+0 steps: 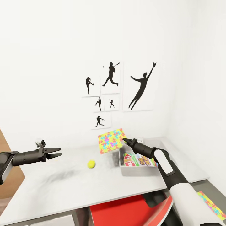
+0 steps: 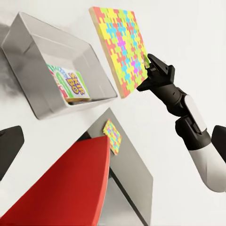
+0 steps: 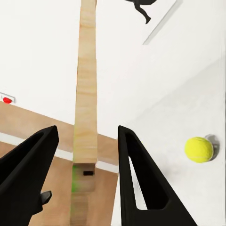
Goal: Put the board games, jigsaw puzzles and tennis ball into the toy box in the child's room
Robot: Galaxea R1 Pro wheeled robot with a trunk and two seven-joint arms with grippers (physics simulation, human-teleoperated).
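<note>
At centre frame, the right gripper [image 1: 124, 140] grasps a jigsaw puzzle [image 1: 111, 140] above the toy box [image 1: 138, 169]; at left, the left gripper [image 1: 56, 152] hangs released, tennis ball [image 1: 91, 164] between.

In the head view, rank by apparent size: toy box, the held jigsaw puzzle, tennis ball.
1. toy box, partly hidden by the right arm
2. held jigsaw puzzle, raised in the right gripper, seemingly nearer the camera, so the gap is unsure
3. tennis ball, clearly smallest

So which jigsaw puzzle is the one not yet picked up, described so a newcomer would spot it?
Start at the white table, then drop to its lower dark-grey corner section beside the red chair. The jigsaw puzzle lies flat there, alone, unlike the one the right gripper holds above the toy box.
</note>
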